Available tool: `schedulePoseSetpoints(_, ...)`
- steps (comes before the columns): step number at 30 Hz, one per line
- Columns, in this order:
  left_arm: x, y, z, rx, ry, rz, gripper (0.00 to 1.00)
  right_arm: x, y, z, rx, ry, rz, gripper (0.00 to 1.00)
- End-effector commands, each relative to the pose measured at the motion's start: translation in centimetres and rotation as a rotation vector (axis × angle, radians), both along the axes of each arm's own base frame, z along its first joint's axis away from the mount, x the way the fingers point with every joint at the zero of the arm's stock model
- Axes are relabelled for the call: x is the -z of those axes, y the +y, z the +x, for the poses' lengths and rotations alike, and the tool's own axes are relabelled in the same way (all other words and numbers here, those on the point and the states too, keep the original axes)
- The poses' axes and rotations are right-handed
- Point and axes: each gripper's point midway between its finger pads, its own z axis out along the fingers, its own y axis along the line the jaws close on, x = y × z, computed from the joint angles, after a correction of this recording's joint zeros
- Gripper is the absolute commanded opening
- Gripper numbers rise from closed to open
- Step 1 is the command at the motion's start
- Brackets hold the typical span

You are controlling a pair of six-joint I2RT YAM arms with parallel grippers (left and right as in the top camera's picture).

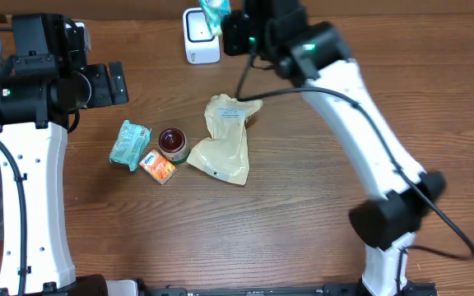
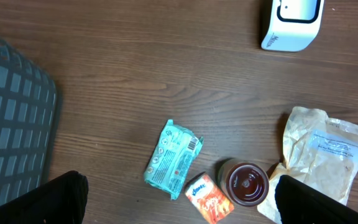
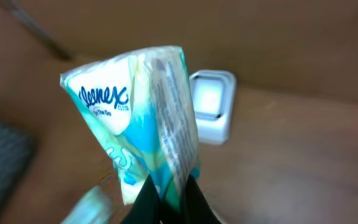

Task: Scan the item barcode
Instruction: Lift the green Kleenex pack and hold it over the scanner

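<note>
While your right gripper (image 3: 169, 190) pinches the Kleenex tissue pack (image 3: 135, 118) by one end, its long axis pointing away from the fingers, the white scanner (image 3: 211, 102) sits just beyond it, and your left gripper (image 1: 115, 84) hangs wide open, well apart.

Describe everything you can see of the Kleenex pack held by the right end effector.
The Kleenex pack is a pocket pack in plastic film, white with teal and green swirls and a blue logo. Small print runs down one side. It hangs in the air, one edge pinched in the shut right end effector, close to the white scanner; nothing else touches it.
</note>
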Motion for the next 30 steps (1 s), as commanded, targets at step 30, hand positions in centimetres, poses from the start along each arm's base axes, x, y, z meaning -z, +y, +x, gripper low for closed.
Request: schedulePoseSetpoints(30, -1.2, -0.2, 0.0, 0.020, -0.034, 0.016, 1.00, 15.6, 3.0, 13.0, -0.081, -0.501, -0.720, 0.04)
